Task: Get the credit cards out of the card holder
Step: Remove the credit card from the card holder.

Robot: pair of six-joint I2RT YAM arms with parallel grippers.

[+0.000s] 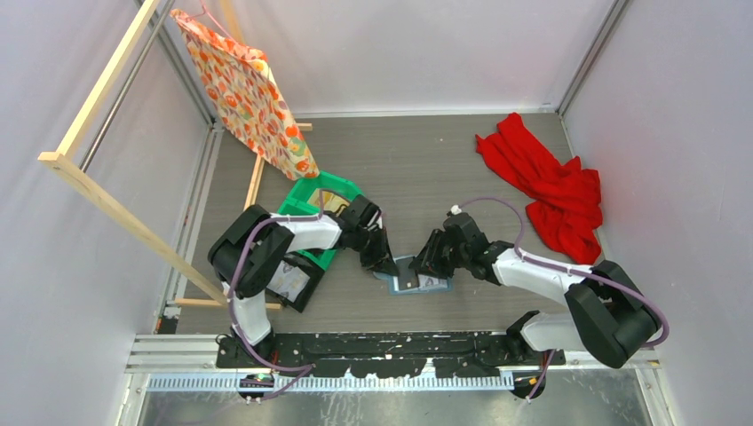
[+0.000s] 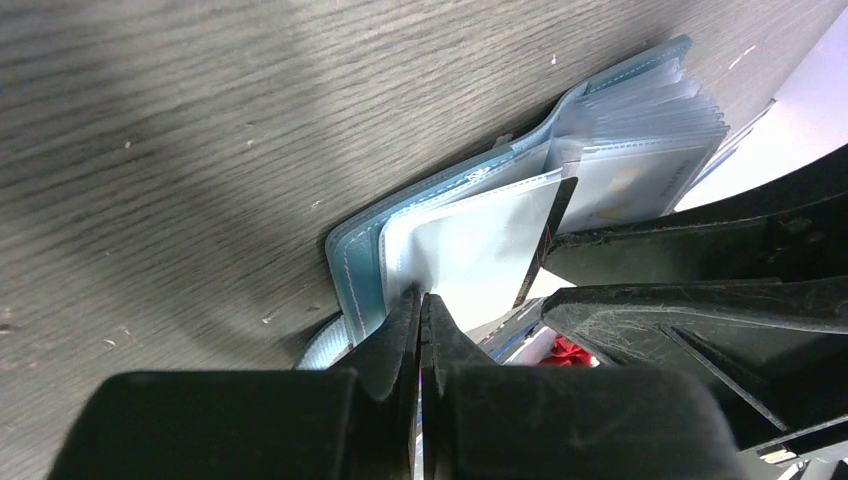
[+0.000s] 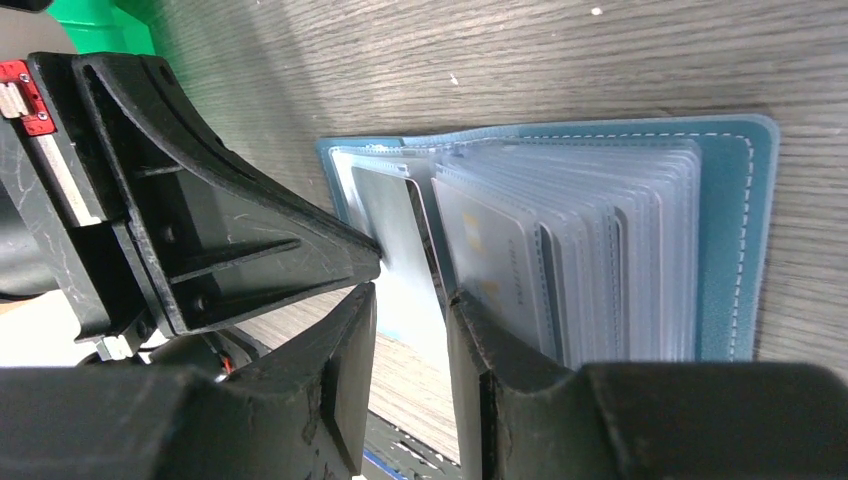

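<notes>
1. Card holder (image 1: pixel 433 284) is lying open on the table (image 1: pixel 426 169), near the middle of its near edge, between both grippers.
2. Left gripper (image 2: pixel 421 305) is bearing on the holder's left panel with its jaws pressed together; I cannot tell whether a sleeve (image 2: pixel 470 240) is caught between them.
3. A card (image 3: pixel 395 225) is poking out of a left-panel sleeve, close to the fold.
4. Right gripper (image 3: pixel 412 300) is straddling that card's free edge, jaws partly spread and not yet pinching.
5. Doing it well means the left is pinning the holder flat while the right is closing squarely on the card alone, then drawing it along the sleeve rather than upward.
</notes>
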